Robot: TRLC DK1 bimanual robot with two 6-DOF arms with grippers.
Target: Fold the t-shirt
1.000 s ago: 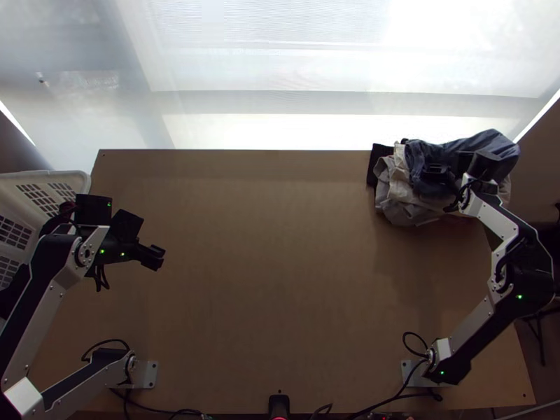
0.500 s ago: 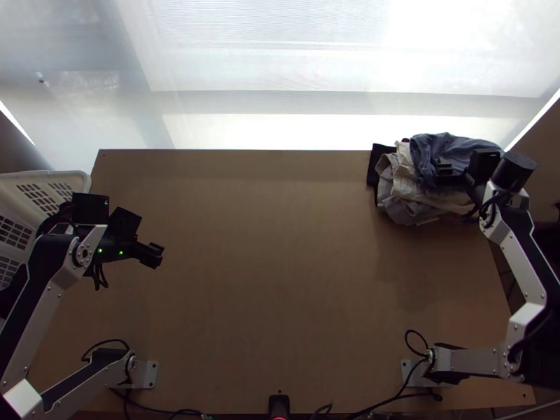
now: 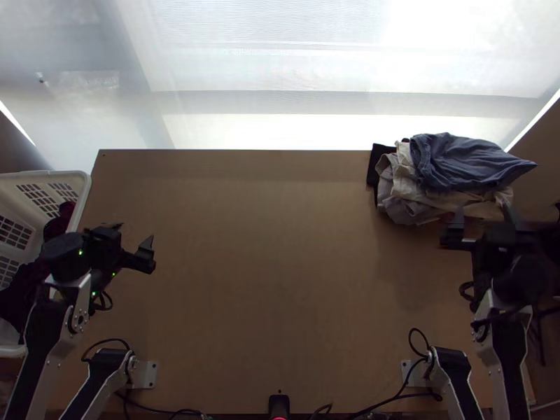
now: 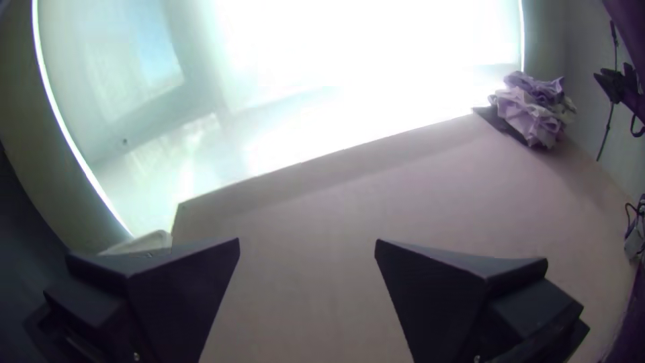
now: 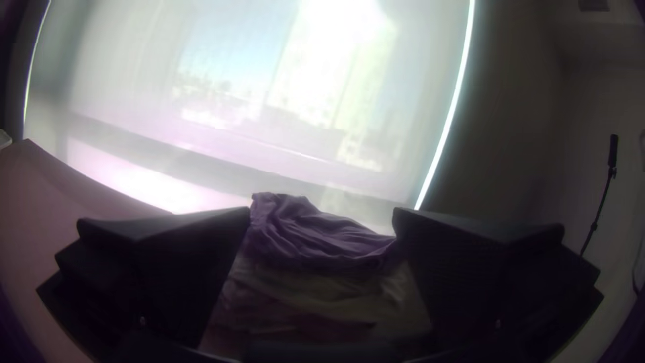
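Observation:
A blue-grey cloth [image 3: 465, 162] lies bunched on top of a pile of beige and grey cloths [image 3: 409, 203] at the table's far right corner; I cannot tell which piece is the t-shirt. My right gripper [image 3: 483, 222] is just on the near side of the pile, open and holding nothing. In the right wrist view the blue-grey cloth [image 5: 316, 235] shows beyond the right gripper [image 5: 321, 218]. My left gripper [image 3: 133, 241] stands open over the table's left side, far from the pile. The left wrist view shows the left gripper [image 4: 307, 245] with nothing between its fingers.
A white basket [image 3: 82, 189] with dark red and black cloth in it stands at the table's left edge. A black item [image 3: 379, 155] lies beside the pile's left side. The wooden table [image 3: 280, 266] stretches between the arms, with cables along its near edge.
My right gripper has drawn back from over the pile toward the near side, and the blue-grey cloth lies uncovered. The left gripper has turned, its fingers now pointing more toward the table's far side.

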